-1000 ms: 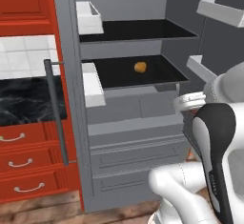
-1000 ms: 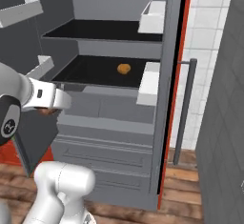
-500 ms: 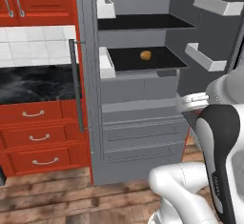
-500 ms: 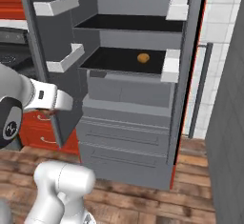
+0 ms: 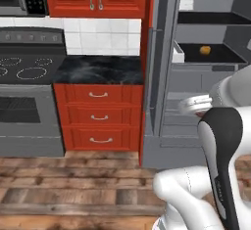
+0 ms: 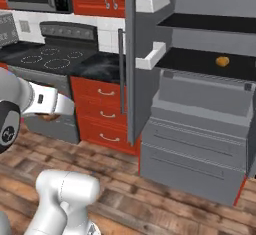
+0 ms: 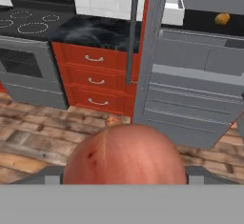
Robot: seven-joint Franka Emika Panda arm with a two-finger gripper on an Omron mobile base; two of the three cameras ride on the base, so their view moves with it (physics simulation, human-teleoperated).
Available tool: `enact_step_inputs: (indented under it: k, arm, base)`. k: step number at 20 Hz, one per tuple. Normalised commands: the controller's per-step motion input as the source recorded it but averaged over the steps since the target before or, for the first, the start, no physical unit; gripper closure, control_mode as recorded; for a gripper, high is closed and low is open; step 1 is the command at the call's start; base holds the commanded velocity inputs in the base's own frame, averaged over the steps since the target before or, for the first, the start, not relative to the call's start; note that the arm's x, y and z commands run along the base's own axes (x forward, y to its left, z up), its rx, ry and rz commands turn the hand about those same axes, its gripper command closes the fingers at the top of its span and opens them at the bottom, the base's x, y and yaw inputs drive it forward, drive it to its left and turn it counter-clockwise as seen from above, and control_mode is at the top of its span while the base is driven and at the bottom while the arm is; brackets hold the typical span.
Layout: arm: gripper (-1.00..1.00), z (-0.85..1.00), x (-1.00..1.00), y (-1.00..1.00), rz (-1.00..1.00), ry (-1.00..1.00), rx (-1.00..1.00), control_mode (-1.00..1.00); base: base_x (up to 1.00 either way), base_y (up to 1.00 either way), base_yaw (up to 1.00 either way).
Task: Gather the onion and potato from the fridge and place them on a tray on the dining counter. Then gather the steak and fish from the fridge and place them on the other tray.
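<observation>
The claw [image 7: 125,178] grips the reddish onion [image 7: 125,155] between its jaws, while the potato [image 7: 222,18] sits on a black fridge [image 7: 200,75] shelf ahead, up and right.

Red drawers [image 5: 99,115] under black countertop [image 5: 98,70]; stove [image 5: 24,66] left; wood floor [image 5: 68,185].

Black fridge shelf [image 6: 200,63] with likely potato [image 6: 222,61]

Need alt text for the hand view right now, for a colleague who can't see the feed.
A round reddish-brown onion sits close up between the fingers, over a wooden floor. Beyond stands the open grey fridge with a small orange item on its black shelf, red drawers and a stove to its left.
</observation>
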Motion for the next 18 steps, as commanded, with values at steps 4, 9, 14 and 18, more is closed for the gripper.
enact_step_inputs:
  k: [4, 9, 14, 18]
  arm:
    - [1.00, 0.00, 0.00, 0.00, 0.00, 0.00, 0.00, 1.00]
    - [1.00, 0.00, 0.00, 0.00, 0.00, 0.00, 0.00, 1.00]
    - [1.00, 0.00, 0.00, 0.00, 0.00, 0.00, 0.00, 1.00]
    - [1.00, 0.00, 0.00, 0.00, 0.00, 0.00, 0.00, 1.00]
  base:
    - [-0.09, 0.67, 0.37]
    - [0.02, 0.67, 0.45]
    - [0.13, 0.68, 0.51]
    - [0.33, 0.69, 0.50]
